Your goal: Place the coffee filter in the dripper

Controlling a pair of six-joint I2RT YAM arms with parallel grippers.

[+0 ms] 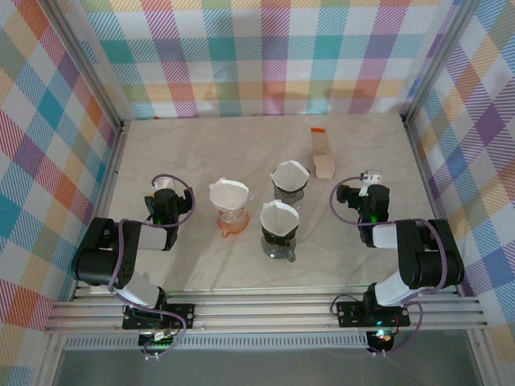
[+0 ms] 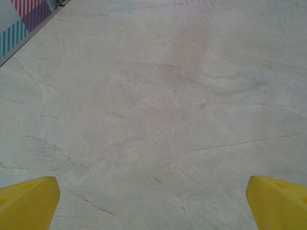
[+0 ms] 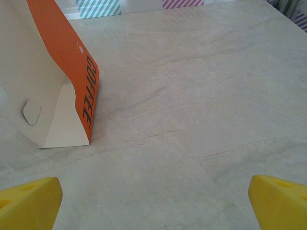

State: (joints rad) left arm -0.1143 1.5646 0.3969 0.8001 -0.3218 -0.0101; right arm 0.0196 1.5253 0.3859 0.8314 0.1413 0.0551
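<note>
**Coffee filter (image 1: 229,193) sitting in orange dripper (image 1: 231,222) at mid-table**

Rear dripper (image 1: 290,191) and near dripper (image 1: 279,241), both lined, are standing to its right. Left gripper (image 1: 166,186) and right gripper (image 1: 370,178) are flanking them, fingers spread wide, gripping nothing.

Three drippers are set between the left gripper (image 1: 166,185) and the right gripper (image 1: 371,177): the left dripper (image 1: 231,220), the near dripper (image 1: 278,241) and the far dripper (image 1: 289,191). A filter (image 1: 228,193) is seated in each. A filter box (image 1: 323,153) is stood ahead and left of the right gripper.
</note>
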